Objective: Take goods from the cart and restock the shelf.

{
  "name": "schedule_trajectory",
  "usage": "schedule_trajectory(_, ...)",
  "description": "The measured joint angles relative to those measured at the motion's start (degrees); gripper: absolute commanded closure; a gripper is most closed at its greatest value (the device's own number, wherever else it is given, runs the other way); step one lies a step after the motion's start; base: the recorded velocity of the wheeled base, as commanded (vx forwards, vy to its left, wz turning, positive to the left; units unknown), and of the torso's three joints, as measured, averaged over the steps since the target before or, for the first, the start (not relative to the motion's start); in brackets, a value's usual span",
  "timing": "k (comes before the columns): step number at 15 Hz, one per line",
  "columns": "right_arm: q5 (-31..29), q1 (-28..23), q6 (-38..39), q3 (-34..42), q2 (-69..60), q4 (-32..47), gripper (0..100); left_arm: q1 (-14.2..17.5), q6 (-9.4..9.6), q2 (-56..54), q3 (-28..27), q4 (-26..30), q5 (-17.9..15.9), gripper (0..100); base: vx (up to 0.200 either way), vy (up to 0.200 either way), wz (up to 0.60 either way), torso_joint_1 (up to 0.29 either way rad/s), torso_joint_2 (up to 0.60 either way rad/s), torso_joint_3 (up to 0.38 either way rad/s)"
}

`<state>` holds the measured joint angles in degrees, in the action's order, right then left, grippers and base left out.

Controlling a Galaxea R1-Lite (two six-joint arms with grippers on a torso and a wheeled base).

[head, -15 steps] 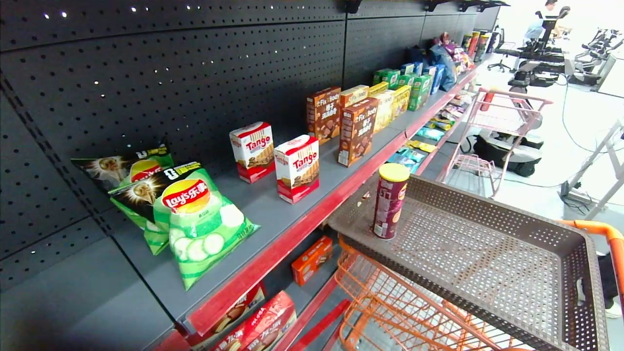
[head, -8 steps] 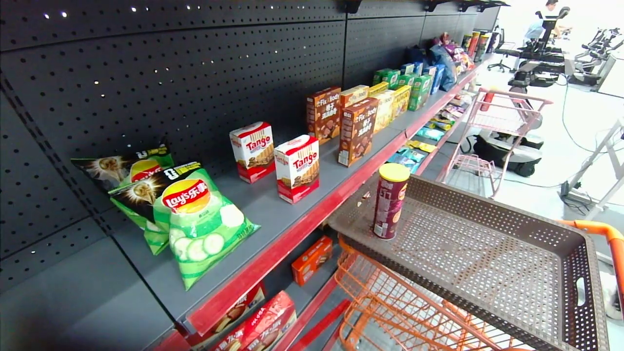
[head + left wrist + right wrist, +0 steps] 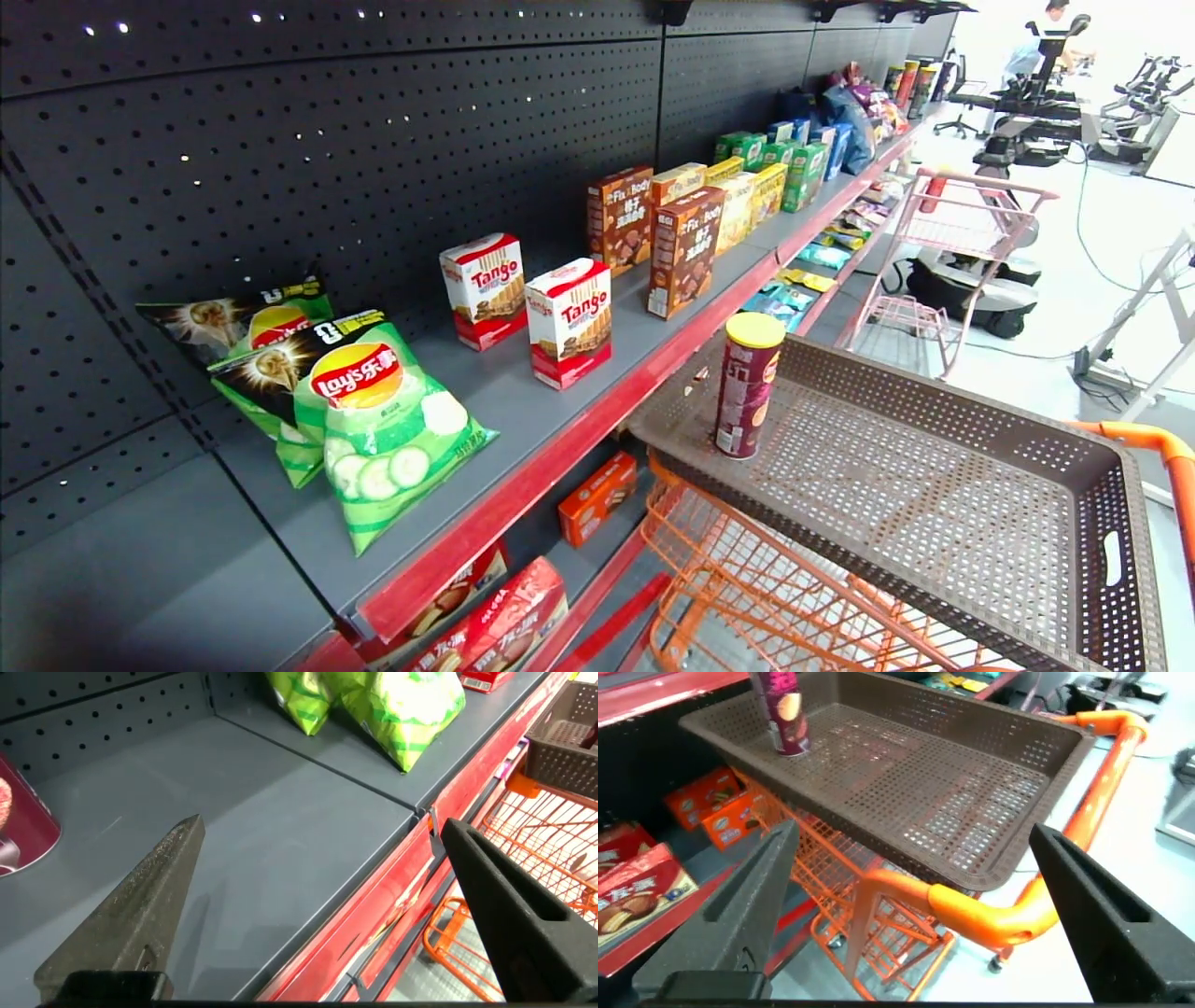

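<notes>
A maroon chip can (image 3: 747, 387) with a yellow lid stands upright in the near-left corner of the cart's brown perforated basket (image 3: 943, 523). The grey shelf (image 3: 523, 411) with its red front edge holds green chip bags (image 3: 373, 420), two red-and-white boxes (image 3: 569, 322) and brown boxes (image 3: 684, 250). My left gripper (image 3: 318, 924) hangs open over a bare stretch of shelf (image 3: 280, 831), nothing between its fingers. My right gripper (image 3: 915, 915) is open above the cart's handle end, the basket (image 3: 971, 793) and can (image 3: 782, 709) beyond it.
A second maroon can (image 3: 23, 812) stands on the shelf near my left gripper. Orange boxes (image 3: 710, 807) and red packs (image 3: 635, 891) fill the lower shelf. The cart has an orange handle (image 3: 1102, 747) and wire frame (image 3: 747, 579). A pink cart (image 3: 962, 233) stands farther down the aisle.
</notes>
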<state>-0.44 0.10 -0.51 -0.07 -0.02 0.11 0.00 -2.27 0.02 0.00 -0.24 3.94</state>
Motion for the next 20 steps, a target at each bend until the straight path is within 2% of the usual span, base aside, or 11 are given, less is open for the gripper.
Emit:
schedule_trajectory(1,0.87,0.01,0.09,-0.78,0.16,0.27,0,0.0,0.0,0.0,0.0,0.02,0.0,0,0.0,0.0,0.0,0.0,0.0,0.0)
schedule_trajectory(3,1.8,0.06,2.1,-7.91,3.33,0.98,0,0.0,0.0,0.0,0.0,0.0,0.0,0,0.0,0.0,0.0,0.0,0.0,0.0)
schedule_trajectory(7,2.67,-0.37,9.18,-25.17,20.81,2.0,0,0.0,0.0,0.0,0.0,0.02,0.0,0,0.0,0.0,0.0,0.0,0.0,0.0)
schedule_trajectory(9,2.95,-0.72,10.54,-28.32,28.55,1.15,0,0.0,0.0,0.0,0.0,0.0,0.0,0,0.0,0.0,0.0,0.0,0.0,0.0)
schedule_trajectory(11,2.93,-1.35,7.4,-28.42,34.94,-0.33,0,0.0,0.0,0.0,0.0,0.02,0.0,0,0.0,0.0,0.0,0.0,0.0,0.0)
schedule_trajectory(14,2.89,-3.04,5.41,-28.0,44.92,-8.37,0,0.0,0.0,0.0,0.0,0.0,0.0,0,0.0,0.0,0.0,0.0,0.0,0.0)
schedule_trajectory(18,3.04,-4.14,1.3,-27.58,61.25,-28.57,0,0.0,0.02,0.0,0.0,0.02,0.0,0,0.0,0.0,0.0,0.0,0.0,0.0)
schedule_trajectory(20,7.3,-4.11,0.11,-27.95,68.11,-33.55,0,0.0,0.0,0.0,0.0,0.0,0.0,0,0.0,0.0,0.0,0.0,0.0,0.0)
